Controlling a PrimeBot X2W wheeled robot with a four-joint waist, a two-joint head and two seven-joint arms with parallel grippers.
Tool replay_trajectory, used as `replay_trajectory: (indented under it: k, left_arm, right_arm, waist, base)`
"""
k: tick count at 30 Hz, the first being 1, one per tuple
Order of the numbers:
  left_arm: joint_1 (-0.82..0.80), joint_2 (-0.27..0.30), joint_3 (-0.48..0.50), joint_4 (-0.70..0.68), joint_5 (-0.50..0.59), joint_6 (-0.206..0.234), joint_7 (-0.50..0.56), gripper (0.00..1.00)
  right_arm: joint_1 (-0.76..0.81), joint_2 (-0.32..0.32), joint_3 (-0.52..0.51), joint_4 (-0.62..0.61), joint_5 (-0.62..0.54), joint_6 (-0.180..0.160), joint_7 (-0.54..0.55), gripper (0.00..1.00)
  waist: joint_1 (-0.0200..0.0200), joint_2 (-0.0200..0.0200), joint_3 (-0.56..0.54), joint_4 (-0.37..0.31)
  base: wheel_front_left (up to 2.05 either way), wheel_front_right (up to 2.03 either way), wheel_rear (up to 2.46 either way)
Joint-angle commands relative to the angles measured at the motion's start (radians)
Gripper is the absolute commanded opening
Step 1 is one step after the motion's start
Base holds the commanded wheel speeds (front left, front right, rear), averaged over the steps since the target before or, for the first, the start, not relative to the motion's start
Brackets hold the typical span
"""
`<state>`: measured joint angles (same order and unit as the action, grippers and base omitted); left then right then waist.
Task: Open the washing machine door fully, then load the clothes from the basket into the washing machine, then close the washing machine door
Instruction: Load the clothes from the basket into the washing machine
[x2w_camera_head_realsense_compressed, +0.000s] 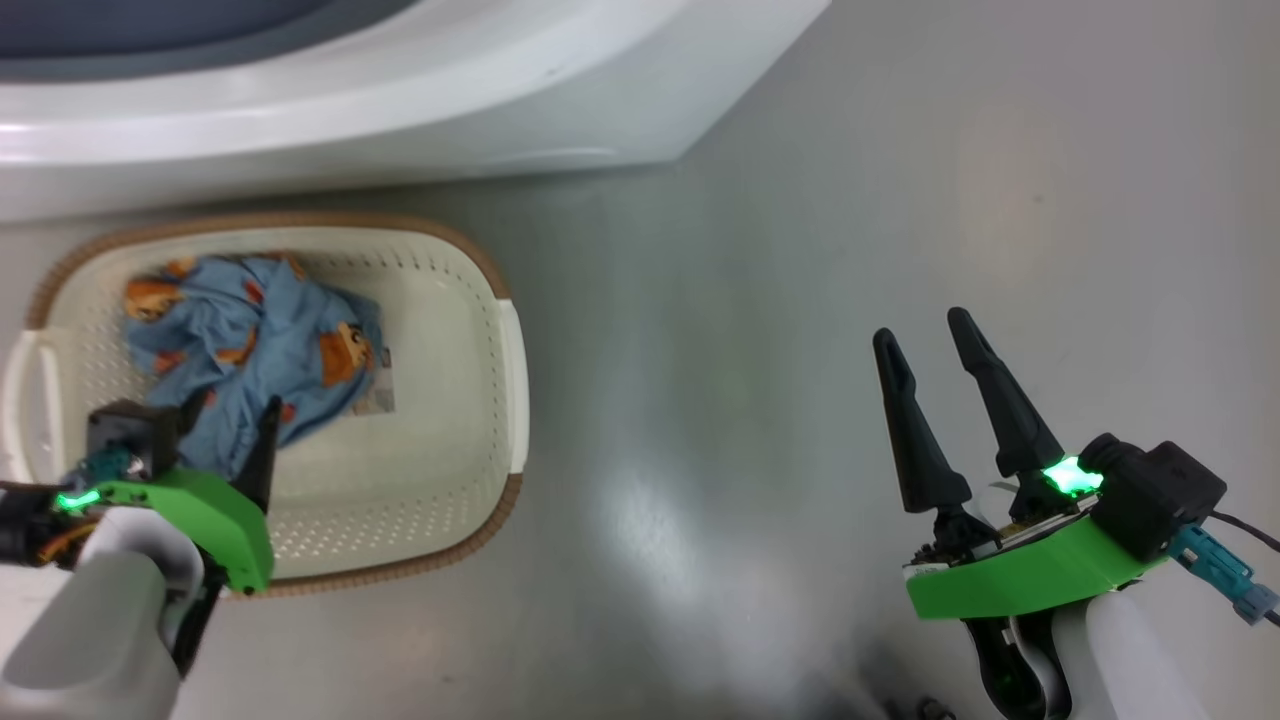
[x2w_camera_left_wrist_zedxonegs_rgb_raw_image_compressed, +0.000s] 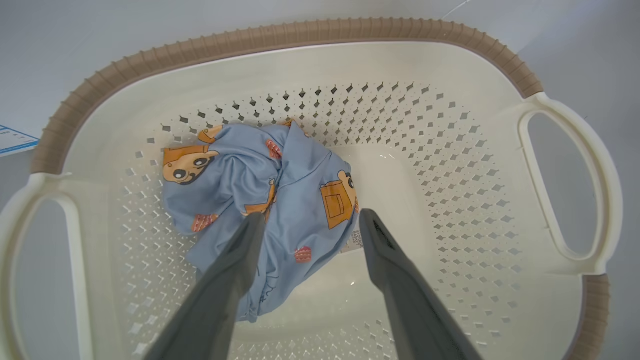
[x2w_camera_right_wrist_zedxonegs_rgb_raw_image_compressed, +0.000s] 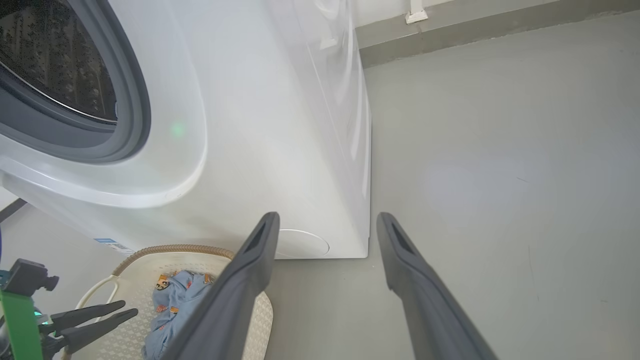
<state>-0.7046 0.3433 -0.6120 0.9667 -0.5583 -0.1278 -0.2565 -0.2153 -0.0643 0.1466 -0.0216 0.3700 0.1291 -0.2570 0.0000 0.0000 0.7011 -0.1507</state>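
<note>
An unreadable sticker (x2w_camera_left_wrist_zedxonegs_rgb_raw_image_compressed: 354, 240) peeked from under the crumpled blue cartoon-print garment (x2w_camera_left_wrist_zedxonegs_rgb_raw_image_compressed: 260, 200) at the left end of the cream perforated basket (x2w_camera_left_wrist_zedxonegs_rgb_raw_image_compressed: 450, 65), which stood lengthwise along the white washing machine (x2w_camera_right_wrist_zedxonegs_rgb_raw_image_compressed: 280, 125). The left gripper (x2w_camera_left_wrist_zedxonegs_rgb_raw_image_compressed: 312, 216) and right gripper (x2w_camera_head_realsense_compressed: 922, 325) had their fingers spread, empty.

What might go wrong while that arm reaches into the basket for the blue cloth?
The open left gripper hovers over the crumpled light blue garment with orange-brown figures; it might pinch only a fold that slips out. Its long dark fingers could also catch the cream-white perforated plastic basket and drag it.
</note>
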Motion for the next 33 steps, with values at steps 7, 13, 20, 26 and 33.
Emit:
replay_trajectory:
  k: [7,13,20,26,33]
  left_arm:
    - [-0.066,0.09,-0.042,0.004,-0.042,-0.003,-0.005,1.0]
    - [-0.11,0.124,-0.093,0.02,-0.078,-0.003,-0.005,1.0]
    - [-0.139,0.144,-0.153,0.035,-0.123,-0.003,-0.005,1.0]
    - [-0.176,0.165,-0.198,0.042,-0.158,-0.003,-0.005,1.0]
    - [-0.211,0.185,-0.223,0.072,-0.186,-0.003,-0.005,1.0]
  right_arm:
    - [-0.019,0.01,0.03,-0.02,-0.015,0.002,-0.005,1.0]
    - [-0.038,0.013,0.044,-0.021,-0.014,0.002,-0.005,1.0]
    - [-0.044,0.014,0.055,-0.032,0.011,0.002,-0.005,1.0]
    - [-0.05,0.014,0.064,-0.043,0.017,0.002,-0.005,1.0]
    - [-0.053,0.014,0.07,-0.055,0.018,0.002,-0.005,1.0]
  waist:
    - [0.0,0.0,0.1,-0.022]
    - [0.0,0.0,0.143,-0.041]
    - [0.0,0.0,0.173,-0.065]
    - [0.0,0.0,0.199,-0.081]
    - [0.0,0.0,0.221,-0.095]
  base:
    - [0.0,0.0,0.0]
    - [0.0,0.0,0.0]
    - [0.0,0.0,0.0]
    - [0.0,0.0,0.0]
    - [0.0,0.0,0.0]
